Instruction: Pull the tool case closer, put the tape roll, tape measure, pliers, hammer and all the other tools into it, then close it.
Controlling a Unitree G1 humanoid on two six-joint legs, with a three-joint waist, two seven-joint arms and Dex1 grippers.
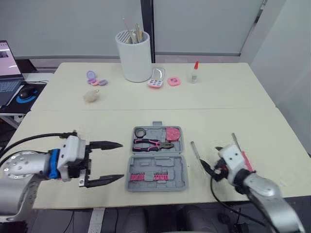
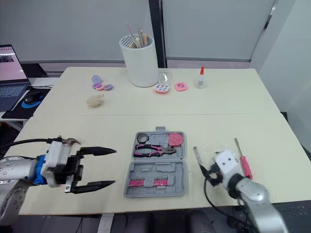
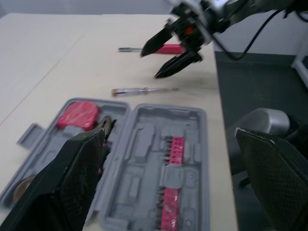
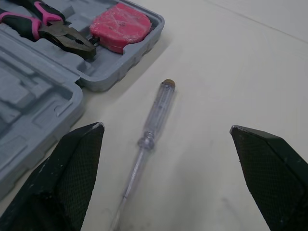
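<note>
The grey tool case (image 1: 184, 167) lies open at the table's front centre. Its far half holds a tape roll (image 1: 140, 132), a pink tape measure (image 1: 172, 133) and pink-handled pliers (image 1: 153, 144); the near half holds a row of pink bits (image 1: 150, 176). A clear-handled screwdriver (image 4: 149, 130) lies on the table just right of the case, between the wide-spread fingers of my open right gripper (image 1: 208, 169). A red-handled screwdriver (image 2: 243, 158) lies further right. My left gripper (image 1: 119, 161) hovers open just left of the case, holding nothing.
At the back stand a white cup (image 1: 134, 56) of sticks, a glue bottle (image 1: 195, 72), small pink boxes (image 1: 156, 80), a purple compact (image 1: 92, 76) and a beige fluffy ball (image 1: 91, 95). A laptop (image 1: 7, 68) and mouse (image 1: 28, 91) sit far left.
</note>
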